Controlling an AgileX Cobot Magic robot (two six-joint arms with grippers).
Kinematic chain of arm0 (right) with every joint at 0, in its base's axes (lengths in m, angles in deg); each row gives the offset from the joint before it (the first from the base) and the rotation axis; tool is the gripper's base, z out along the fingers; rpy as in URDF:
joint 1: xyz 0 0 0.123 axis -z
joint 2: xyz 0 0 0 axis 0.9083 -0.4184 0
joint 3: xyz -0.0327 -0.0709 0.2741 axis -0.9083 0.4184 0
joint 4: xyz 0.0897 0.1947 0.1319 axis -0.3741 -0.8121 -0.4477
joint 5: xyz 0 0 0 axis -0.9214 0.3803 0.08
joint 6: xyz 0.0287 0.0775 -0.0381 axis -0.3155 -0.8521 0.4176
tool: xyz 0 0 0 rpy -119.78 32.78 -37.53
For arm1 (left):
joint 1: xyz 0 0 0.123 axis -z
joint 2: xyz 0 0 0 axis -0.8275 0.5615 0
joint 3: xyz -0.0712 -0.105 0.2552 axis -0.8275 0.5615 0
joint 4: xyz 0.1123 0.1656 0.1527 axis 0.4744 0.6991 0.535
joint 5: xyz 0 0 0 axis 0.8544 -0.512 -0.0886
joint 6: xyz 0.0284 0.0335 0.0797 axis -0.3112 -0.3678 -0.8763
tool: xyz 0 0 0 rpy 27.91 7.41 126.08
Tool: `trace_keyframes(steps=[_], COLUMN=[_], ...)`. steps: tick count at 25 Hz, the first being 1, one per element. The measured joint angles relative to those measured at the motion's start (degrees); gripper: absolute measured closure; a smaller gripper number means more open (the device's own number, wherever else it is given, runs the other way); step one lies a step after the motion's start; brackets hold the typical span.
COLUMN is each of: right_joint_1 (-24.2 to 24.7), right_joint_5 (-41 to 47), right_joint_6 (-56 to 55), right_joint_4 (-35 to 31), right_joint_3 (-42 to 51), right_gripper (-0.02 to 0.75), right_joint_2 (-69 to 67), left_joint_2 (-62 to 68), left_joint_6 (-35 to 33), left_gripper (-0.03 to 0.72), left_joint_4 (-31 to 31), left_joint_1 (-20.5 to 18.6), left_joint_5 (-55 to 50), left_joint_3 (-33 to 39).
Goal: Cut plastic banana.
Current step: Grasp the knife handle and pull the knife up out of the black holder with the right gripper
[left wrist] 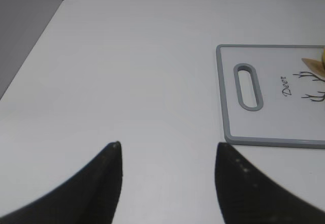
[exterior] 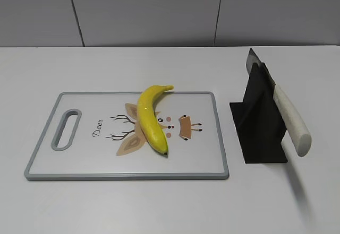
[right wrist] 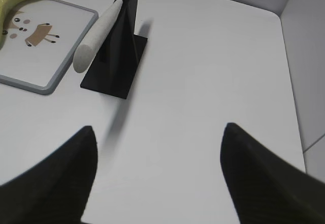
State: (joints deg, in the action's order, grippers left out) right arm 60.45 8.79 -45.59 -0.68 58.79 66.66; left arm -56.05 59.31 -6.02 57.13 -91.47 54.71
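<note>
Plastic banana [exterior: 151,118] lies diagonally across the middle of the cutting board [exterior: 79,165], stem toward 1 o'clock at the far rim, dark tip toward 5 o'clock, resting on the printed deer. At 3 o'clock from the board, apart from it on the white counter [exterior: 159,207], a black stand [exterior: 257,122] holds a knife [exterior: 289,118], its pale handle slanting out toward the near side.

Neither arm shows in the exterior view. The left pincer [left wrist: 167,155] hangs wide above bare counter at 9 o'clock of the board's handle slot, holding nothing. The right pincer [right wrist: 157,132] is also spread wide and empty, on the near side of the stand.

Nothing is cut yet, so the likely next step is taking the knife — and that is where trouble could start. The handle is round and tilted; an off-centre grip may let it twist or tip the light-looking stand. The banana looks glossy and curved, so a blade pressed off its crown could roll it or skid it along the board — a steadying left pincer would probably help.
</note>
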Motion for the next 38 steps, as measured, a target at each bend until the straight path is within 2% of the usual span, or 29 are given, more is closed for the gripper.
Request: trace_keyframes(steps=[23,28,34,38], right_joint_1=[0.0,0.0,0.0,0.0], right_joint_5=[-0.2,1.5,8.2,9.3], right_joint_6=[0.0,-1.1,-7.6,-10.6], right_joint_4=[0.0,0.0,0.0,-0.2], right_joint_3=[-1.0,-5.5,-13.5,-18.7], right_gripper=[0.150,0.150,0.150,0.150], right_joint_2=[-0.8,-9.6,-24.8,-34.4], left_joint_2=[0.0,0.0,0.0,0.0], left_joint_6=[0.0,0.0,0.0,0.0], left_gripper=[0.139,0.139,0.144,0.144], left_joint_4=[0.0,0.0,0.0,0.0], left_joint_1=[0.0,0.0,0.0,0.0], left_joint_5=[0.0,0.0,0.0,0.0], left_joint_3=[0.0,0.0,0.0,0.0])
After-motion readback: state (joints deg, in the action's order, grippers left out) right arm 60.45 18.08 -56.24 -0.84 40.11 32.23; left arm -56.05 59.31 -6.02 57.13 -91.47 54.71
